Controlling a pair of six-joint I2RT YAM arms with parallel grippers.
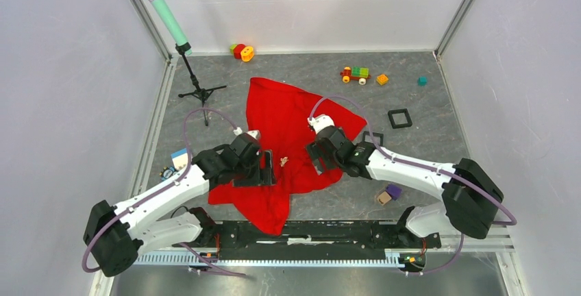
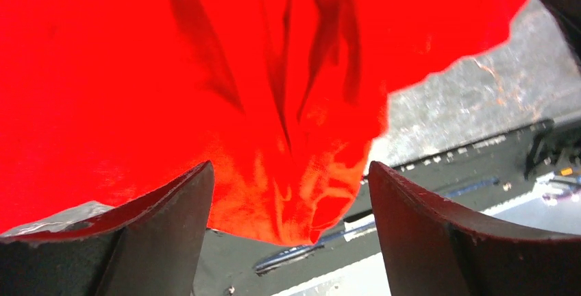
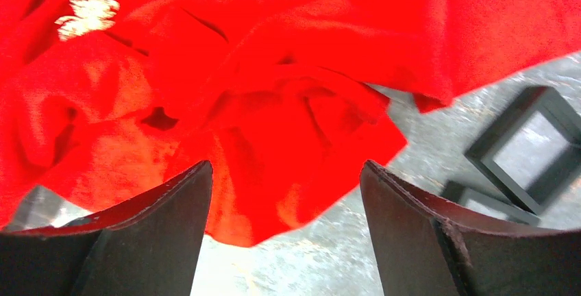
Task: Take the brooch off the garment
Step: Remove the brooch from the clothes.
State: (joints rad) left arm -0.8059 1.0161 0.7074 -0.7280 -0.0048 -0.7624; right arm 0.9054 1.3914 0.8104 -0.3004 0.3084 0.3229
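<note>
**Overhead view.** The large, bright red, soft fabric garment (image 1: 288, 114) lies crumpled on the grey speckled table (image 1: 425, 152). The tiny pale metallic winged brooch (image 1: 283, 162) rests on the cloth near its middle. The left gripper (image 1: 266, 173) is at the brooch's 9 o'clock and the right gripper (image 1: 315, 157) at its 3 o'clock. Both have their jaws spread wide and empty. They flank the ornament, probably so one can pin the fabric while the other plucks.

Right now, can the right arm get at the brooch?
Probably yes. The brooch lies uncovered on the garment, ahead of the open right gripper and off to its side; only cloth folds lie between.
</note>
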